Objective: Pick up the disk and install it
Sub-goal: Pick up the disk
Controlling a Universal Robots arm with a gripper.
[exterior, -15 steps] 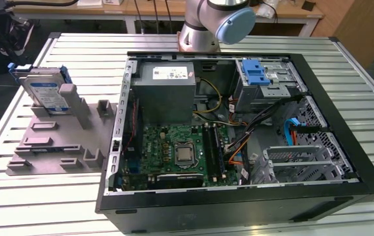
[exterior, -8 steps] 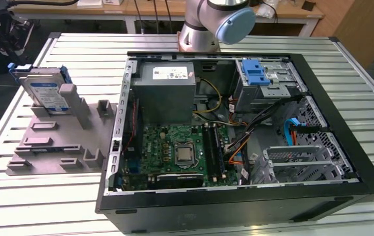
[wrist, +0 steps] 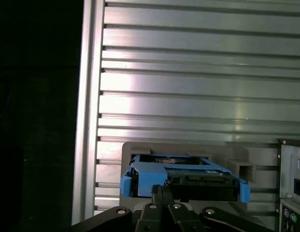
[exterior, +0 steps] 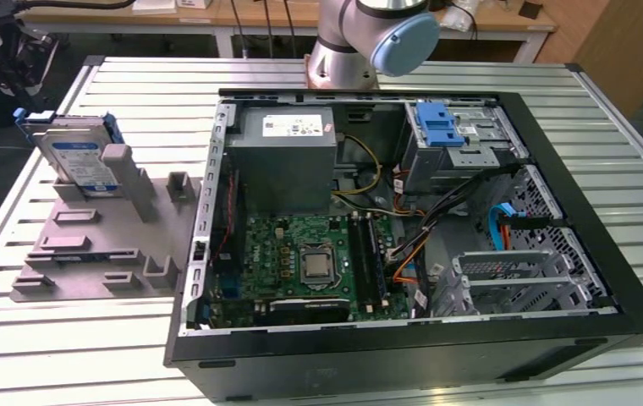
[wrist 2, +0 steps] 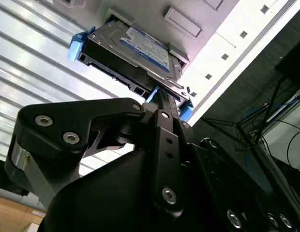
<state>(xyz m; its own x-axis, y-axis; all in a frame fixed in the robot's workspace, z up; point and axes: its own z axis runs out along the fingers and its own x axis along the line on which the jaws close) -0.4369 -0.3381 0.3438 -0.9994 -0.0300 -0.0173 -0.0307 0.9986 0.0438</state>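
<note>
Exterior view is set high, angled down over the computer case (exterior: 412,364) and slatted table (exterior: 74,355) (wrist 2: 24,58) (wrist: 188,72). Both wrist views are held close to the disk (exterior: 79,161) (wrist 2: 140,48) (wrist: 184,176). The first wrist view is aimed edge-on with table beyond, the second wrist view obliquely across the labelled face. Disk and table are shared by all three.

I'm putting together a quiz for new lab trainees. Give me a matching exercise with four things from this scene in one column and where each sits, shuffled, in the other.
Things:
1. disk
2. motherboard
3. blue latch
4. power supply

Places:
A. on top of the metal drive cage
B. on edge in the grey holder fixture, outside the computer case
C. green, flat on the case floor
D. grey box in the case's far corner, at the exterior view's left

Pairs: 1-B, 2-C, 3-A, 4-D
</note>
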